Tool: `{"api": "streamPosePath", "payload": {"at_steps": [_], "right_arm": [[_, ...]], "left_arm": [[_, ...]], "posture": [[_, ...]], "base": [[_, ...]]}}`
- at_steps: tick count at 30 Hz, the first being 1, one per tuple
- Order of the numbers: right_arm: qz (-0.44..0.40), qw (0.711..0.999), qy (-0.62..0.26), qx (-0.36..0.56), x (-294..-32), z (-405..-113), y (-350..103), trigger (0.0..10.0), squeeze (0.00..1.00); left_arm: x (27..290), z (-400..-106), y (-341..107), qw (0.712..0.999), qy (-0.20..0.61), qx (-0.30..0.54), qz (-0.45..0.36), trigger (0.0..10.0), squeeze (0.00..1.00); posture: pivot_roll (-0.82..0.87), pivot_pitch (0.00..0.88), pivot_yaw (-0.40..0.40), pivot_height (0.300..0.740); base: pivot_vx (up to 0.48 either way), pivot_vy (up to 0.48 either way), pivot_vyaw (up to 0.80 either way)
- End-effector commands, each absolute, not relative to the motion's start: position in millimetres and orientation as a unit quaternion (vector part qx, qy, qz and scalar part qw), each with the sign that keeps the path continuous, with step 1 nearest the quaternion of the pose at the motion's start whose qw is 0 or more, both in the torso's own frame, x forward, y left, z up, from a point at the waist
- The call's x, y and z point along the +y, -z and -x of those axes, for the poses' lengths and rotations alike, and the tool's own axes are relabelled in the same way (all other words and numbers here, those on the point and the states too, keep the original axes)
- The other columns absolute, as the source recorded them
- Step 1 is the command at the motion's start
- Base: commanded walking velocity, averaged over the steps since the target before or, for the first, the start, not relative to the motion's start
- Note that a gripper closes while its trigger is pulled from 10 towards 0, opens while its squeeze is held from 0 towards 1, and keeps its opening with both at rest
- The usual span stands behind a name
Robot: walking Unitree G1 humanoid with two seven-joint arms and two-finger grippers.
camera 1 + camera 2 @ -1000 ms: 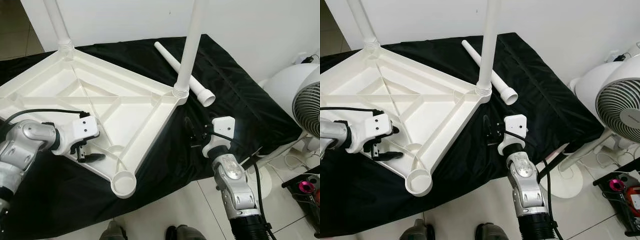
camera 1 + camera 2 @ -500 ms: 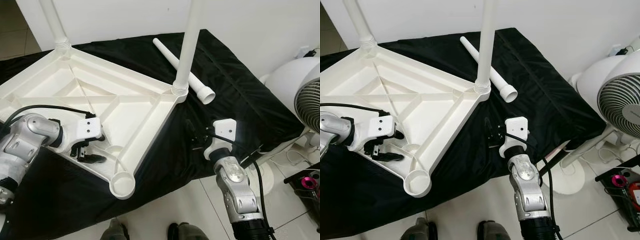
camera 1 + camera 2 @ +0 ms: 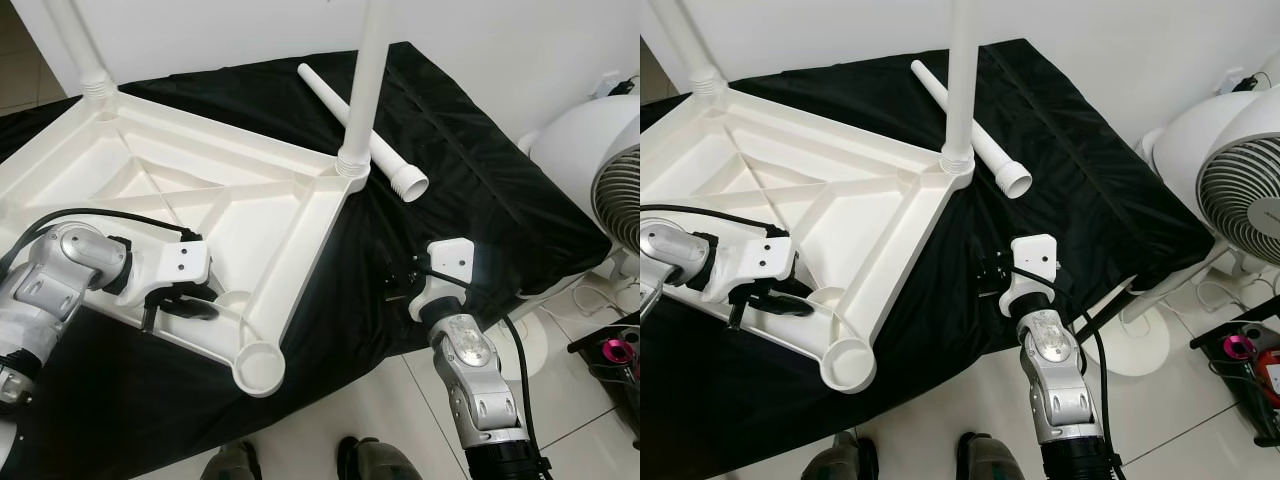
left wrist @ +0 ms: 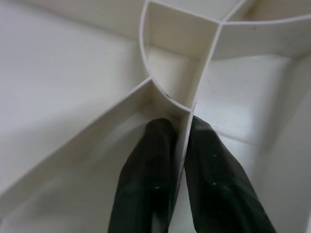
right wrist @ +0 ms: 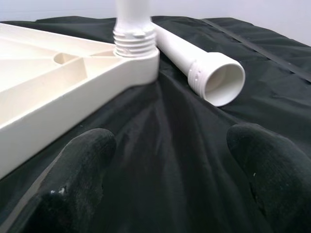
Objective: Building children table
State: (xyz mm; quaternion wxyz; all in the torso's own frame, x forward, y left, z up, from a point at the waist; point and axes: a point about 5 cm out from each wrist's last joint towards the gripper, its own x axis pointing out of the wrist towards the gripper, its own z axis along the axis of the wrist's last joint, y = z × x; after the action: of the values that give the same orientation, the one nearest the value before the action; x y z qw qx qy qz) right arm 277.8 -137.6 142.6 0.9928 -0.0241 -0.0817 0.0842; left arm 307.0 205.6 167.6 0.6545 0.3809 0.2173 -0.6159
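Upside down on the black cloth-covered surface point(image 3: 480, 190): a white moulded-plastic tabletop point(image 3: 200, 190), ribbed underside up. Two white plastic tube legs already standing in its corner sockets, one point(image 3: 365, 80) at the corner towards the right arm, another point(image 3: 72, 45) at the far left corner. Nearest corner socket point(image 3: 258, 367) open, no leg in it yet.

Loose on the cloth just beyond the tabletop's right corner: a third white plastic tube leg point(image 3: 360, 130), flared threaded end point(image 5: 221, 77) turned towards the robot, long axis running away from that end and leftward, passing behind the standing leg.

Left gripper point(image 3: 185, 305) down inside the tabletop, close to the empty socket, black fingers point(image 4: 150, 174) nipped narrow on a thin white rib point(image 4: 187, 131), one finger on each side of it.

Right gripper point(image 3: 398, 282) low over the cloth, off the tabletop's right edge, spread wide and holding nothing, fingers point(image 5: 82, 170) aimed towards the flared end; leg lying ahead, well apart from the tips. Clearly the nearer arm for that leg. Probable next step: reach forward, take the leg near the flared end, then carry it over to the open socket.

Beyond the cloth's right edge, a white electric fan point(image 3: 1240, 190).
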Motion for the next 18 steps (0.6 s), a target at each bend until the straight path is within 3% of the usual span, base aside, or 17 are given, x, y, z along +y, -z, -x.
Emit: {"api": "streamPosePath", "payload": {"at_steps": [1, 5, 8, 13, 18], "right_arm": [[0.026, 0.994, -0.080, -0.074, -138.4, -275.1, -140.3, 10.0, 0.00], [0.024, 0.994, -0.079, -0.074, -137.5, -275.4, -140.5, 10.0, 0.00], [0.021, 0.994, -0.078, -0.076, -136.1, -275.7, -141.3, 10.0, 0.00], [0.020, 0.994, -0.076, -0.076, -136.1, -275.5, -141.2, 10.0, 0.00], [0.020, 0.994, -0.076, -0.076, -135.6, -275.6, -141.0, 10.0, 0.00]], "left_arm": [[213.8, -306.7, -160.6, 0.674, 0.599, 0.234, -0.363, 0.0, 0.00], [210.8, -305.2, -159.7, 0.691, 0.593, 0.221, -0.350, 0.0, 0.00], [208.1, -305.8, -159.9, 0.726, 0.566, 0.200, -0.335, 0.0, 0.00], [203.8, -310.0, -162.1, 0.756, 0.541, 0.174, -0.325, 0.0, 0.00], [200.1, -311.8, -162.5, 0.768, 0.531, 0.161, -0.320, 0.0, 0.00]], "posture": [[-0.10, 0.180, 0.031, 0.740], [-0.10, 0.178, 0.032, 0.740], [-0.10, 0.179, 0.035, 0.740], [-0.09, 0.178, 0.033, 0.740], [-0.10, 0.177, 0.031, 0.740]], "base": [[0.000, 0.000, 0.00], [0.000, 0.000, 0.00], [0.000, 0.000, 0.00], [0.000, 0.000, 0.00], [0.000, 0.000, 0.00]]}}
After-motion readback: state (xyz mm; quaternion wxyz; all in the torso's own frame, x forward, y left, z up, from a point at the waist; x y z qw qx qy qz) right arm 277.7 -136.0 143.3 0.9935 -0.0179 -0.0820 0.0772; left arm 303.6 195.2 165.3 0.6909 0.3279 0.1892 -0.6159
